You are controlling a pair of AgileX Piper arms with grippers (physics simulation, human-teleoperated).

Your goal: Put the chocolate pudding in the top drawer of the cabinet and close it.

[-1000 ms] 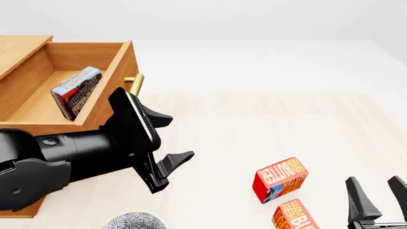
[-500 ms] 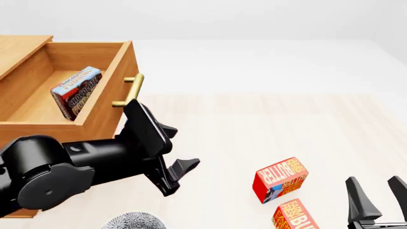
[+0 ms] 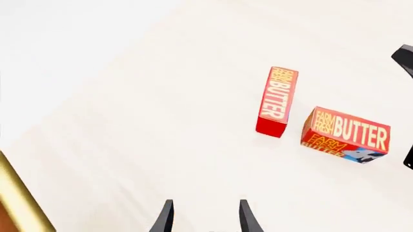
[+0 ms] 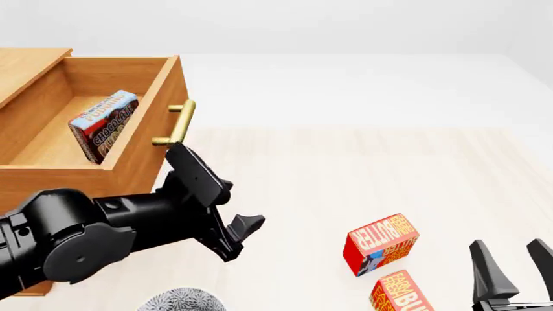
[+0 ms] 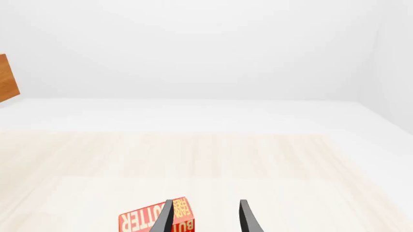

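The cabinet (image 4: 26, 65) stands at the tabletop's (image 4: 346, 168) left edge, its top drawer (image 4: 142, 139) pulled out with the chocolate pudding (image 4: 103, 125) inside. The left gripper (image 4: 232, 210) hangs beside the drawer, jaws apart, empty; the right gripper (image 4: 514, 262) likewise gapes.

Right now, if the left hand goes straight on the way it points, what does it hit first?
Probably bare table. The left hand is open and aimed at empty tabletop; the two butter boxes lie off to one side of that line, though depth is unclear.

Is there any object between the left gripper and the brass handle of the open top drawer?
Nothing visible: the left gripper sits just below the handle of the top drawer, with only bare table between.
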